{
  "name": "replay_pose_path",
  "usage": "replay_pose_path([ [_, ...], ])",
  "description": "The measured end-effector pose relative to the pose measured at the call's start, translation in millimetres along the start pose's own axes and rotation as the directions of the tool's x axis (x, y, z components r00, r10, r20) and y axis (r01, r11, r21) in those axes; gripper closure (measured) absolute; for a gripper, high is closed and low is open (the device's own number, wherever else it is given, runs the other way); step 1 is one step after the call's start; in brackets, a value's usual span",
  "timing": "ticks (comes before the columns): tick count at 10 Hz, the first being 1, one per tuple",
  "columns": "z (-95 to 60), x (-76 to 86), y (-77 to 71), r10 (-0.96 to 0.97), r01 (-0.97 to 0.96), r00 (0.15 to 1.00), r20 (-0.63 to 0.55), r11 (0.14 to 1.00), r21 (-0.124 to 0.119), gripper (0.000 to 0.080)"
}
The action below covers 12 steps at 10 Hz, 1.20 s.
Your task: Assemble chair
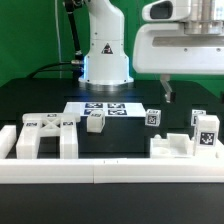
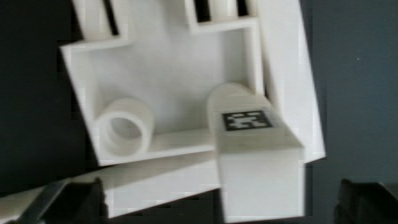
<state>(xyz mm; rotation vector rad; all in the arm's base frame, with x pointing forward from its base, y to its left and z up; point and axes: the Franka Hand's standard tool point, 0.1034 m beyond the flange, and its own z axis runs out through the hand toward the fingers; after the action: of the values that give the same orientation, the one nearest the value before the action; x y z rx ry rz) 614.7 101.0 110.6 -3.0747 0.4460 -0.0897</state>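
Robotics laboratory. A white robot arm (image 1: 103, 48) stands at upper centre on a black worktop (image 1: 40, 100) before a green backdrop (image 1: 25, 35); the marker board (image 1: 105, 107) lies mid-frame, and white plastic parts (image 1: 45, 136) at lower left carry square tags (image 1: 47, 119).

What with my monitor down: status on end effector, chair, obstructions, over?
End effector open, empty, above the table. One leg fitted into seat; legged frame and small tagged block lie apart. No obstruction seen.
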Motion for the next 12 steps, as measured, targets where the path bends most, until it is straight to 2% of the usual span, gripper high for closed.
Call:
replay_pose_path([
  [5,1.7,-1.7,0.0,-0.005,0.005,1.000,0.003,1.000,-0.002,0.0150],
  [6,-2.2,-9.4,6.5,-0.018,0.018,1.000,0.011,1.000,-0.004,0.0150],
  [7,-7.3,-16.5,25.6,-0.082,0.082,0.996,0.017,0.997,-0.006,0.0150],
  [8,-7.8,-20.1,54.0,-0.119,0.119,0.993,0.019,0.993,-0.013,0.0150],
  [9,-4.1,-21.4,76.3,-0.127,0.128,0.992,0.025,0.992,-0.020,0.0150],
  [10,-0.4,-19.9,92.2,-0.136,0.136,0.990,0.025,0.990,-0.025,0.0150],
  [11,-0.2,-17.1,98.9,-0.125,0.126,0.992,0.025,0.992,-0.028,0.0150],
  [12,-0.1,-18.4,94.8,-0.132,0.133,0.991,0.025,0.991,-0.026,0.0150],
])
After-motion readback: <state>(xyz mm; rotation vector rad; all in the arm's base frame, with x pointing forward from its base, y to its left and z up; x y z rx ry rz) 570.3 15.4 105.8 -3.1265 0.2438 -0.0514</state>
